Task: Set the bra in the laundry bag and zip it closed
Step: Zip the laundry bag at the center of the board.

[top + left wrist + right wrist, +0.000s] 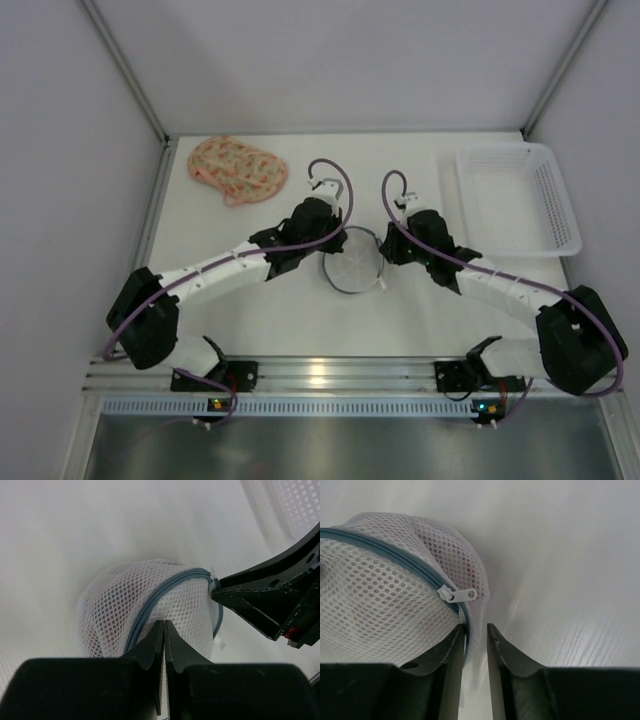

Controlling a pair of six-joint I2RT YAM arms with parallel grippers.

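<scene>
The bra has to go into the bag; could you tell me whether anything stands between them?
Yes. The left hand and its forearm lie on the straight line from the bra to the bag, the hand shut above the bag. Nothing else visible lies between them.

Our left arm [215, 268] and right arm [505, 290] are white links set between bulky black joint housings, each trailed by a looping purple cable [335, 180]. Our left tool [164, 625] and right tool [476, 629] end in matte black, tapering fingers [450, 655]. Small green and orange lights [213, 404] glow by our black bases [215, 378].
</scene>
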